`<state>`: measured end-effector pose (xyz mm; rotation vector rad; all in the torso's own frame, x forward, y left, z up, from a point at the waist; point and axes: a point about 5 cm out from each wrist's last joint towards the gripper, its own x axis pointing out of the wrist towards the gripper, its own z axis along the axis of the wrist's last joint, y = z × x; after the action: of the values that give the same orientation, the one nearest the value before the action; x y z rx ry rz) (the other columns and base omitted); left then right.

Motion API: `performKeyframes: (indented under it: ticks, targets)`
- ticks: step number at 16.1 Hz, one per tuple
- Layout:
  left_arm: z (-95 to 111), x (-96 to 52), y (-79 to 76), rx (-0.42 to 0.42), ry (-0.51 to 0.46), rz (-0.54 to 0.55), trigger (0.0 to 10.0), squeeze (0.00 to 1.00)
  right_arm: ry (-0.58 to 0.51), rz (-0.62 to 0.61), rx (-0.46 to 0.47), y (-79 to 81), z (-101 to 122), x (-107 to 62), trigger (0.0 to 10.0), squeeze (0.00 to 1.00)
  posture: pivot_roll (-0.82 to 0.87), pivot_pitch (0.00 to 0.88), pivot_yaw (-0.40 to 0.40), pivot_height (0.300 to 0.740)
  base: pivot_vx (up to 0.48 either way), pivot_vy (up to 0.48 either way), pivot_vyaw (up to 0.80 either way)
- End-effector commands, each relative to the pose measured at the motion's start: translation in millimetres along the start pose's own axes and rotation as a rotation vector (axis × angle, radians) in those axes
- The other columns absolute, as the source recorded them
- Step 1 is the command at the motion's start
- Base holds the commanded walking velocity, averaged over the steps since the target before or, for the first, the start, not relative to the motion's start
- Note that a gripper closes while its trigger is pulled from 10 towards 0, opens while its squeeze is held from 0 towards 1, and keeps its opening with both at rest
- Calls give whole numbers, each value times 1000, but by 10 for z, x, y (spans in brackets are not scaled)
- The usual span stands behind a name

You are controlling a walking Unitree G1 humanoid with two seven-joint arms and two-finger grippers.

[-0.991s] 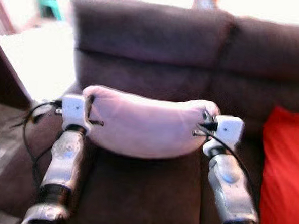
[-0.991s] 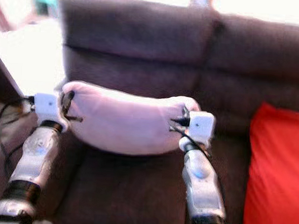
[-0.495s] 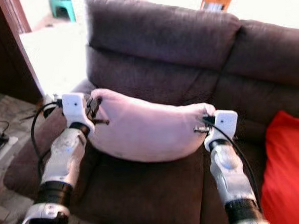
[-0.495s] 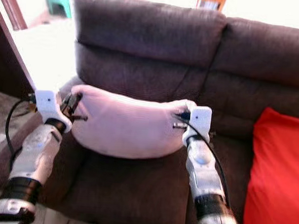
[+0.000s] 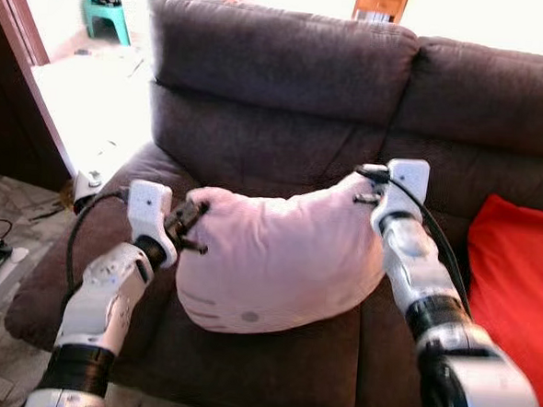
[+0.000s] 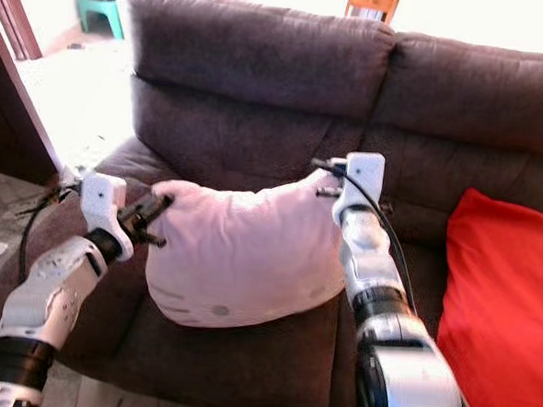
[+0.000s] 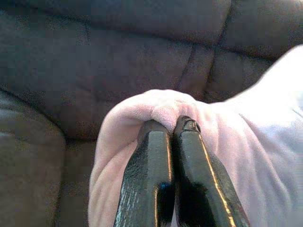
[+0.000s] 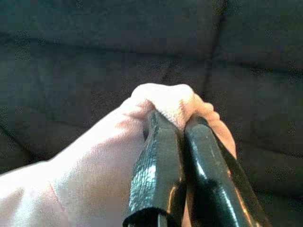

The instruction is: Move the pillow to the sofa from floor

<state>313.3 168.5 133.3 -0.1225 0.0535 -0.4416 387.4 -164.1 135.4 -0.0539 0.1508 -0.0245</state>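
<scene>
Left tool [image 7: 171, 124] pinched tight on pink pillow [image 5: 277, 259] corner, right tool [image 8: 176, 122] clamping opposite corner, above sofa [image 5: 289, 66]

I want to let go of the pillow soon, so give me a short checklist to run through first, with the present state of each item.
1. Left tool shut on pillow corner: ok.
2. Right tool shut on the other corner: ok.
3. Pillow over the sofa seat: ok.
4. Pillow bottom resting on the seat: cannot tell.
5. Pillow level: not ok, right end higher.
6. Red cushion apart from pillow: ok.
</scene>
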Motion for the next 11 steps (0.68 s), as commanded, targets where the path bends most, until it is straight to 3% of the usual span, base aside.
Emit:
performKeyframes:
  ticks: [1,4,7,9,11]
  targets:
    - [165,43,-142,18,-58,-89,10000,0,-89,66,11,135,275,61,10000,0,84,20,-90,740,0,0,0]
    - [202,-3,-141,22,-59,-106,10000,0,-106,151,36,332,416,103,10000,0,98,24,-95,740,0,0,0]
    - [343,-64,-253,24,-81,-218,10000,0,-181,309,41,765,780,108,10000,0,112,27,-101,740,0,0,0]
    - [419,-80,-326,10,-110,-265,10000,0,-187,392,-8,936,866,87,10000,0,113,28,-103,740,0,0,0]
    - [507,-106,-381,-15,-142,-319,10000,0,-203,457,3,1081,952,54,10000,0,115,29,-104,740,0,0,0]
